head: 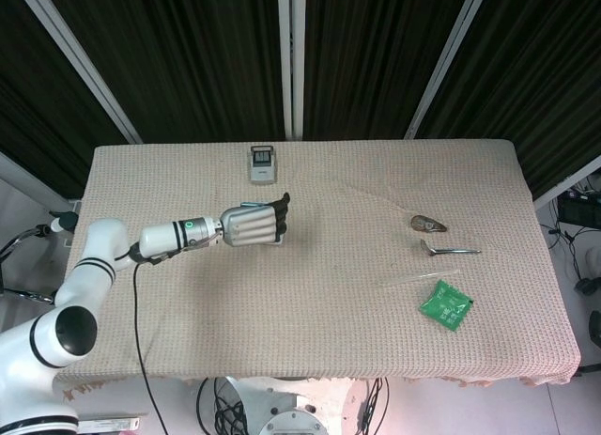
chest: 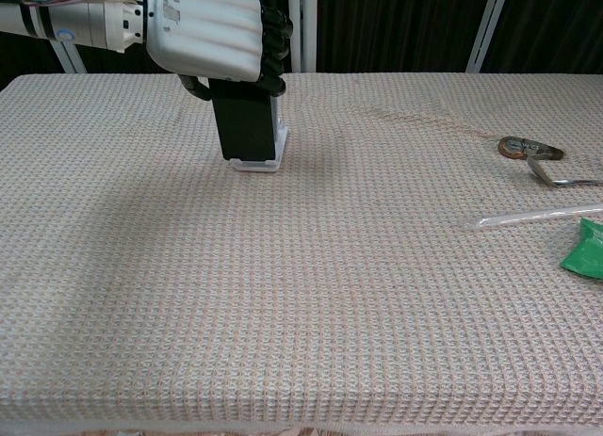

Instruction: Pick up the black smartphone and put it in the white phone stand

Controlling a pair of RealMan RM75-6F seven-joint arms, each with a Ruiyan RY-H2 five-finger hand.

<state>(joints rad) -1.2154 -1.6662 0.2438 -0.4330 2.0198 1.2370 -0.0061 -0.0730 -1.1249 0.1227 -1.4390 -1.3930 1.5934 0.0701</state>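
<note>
The left hand (chest: 212, 36) grasped the top of the black smartphone (chest: 247, 127), fingers wrapped over its upper edge. The phone stood upright with its lower end in the white phone stand (chest: 264, 160) on the tabletop (chest: 301, 295). Far to the right lay a spoon (head: 449, 251), a green packet (head: 445, 304) and a clear straw (chest: 539, 216). The right hand appeared in neither view.

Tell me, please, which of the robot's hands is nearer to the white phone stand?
Left. The left hand grips the black smartphone directly above the white phone stand; the right hand appears in neither view.
</note>
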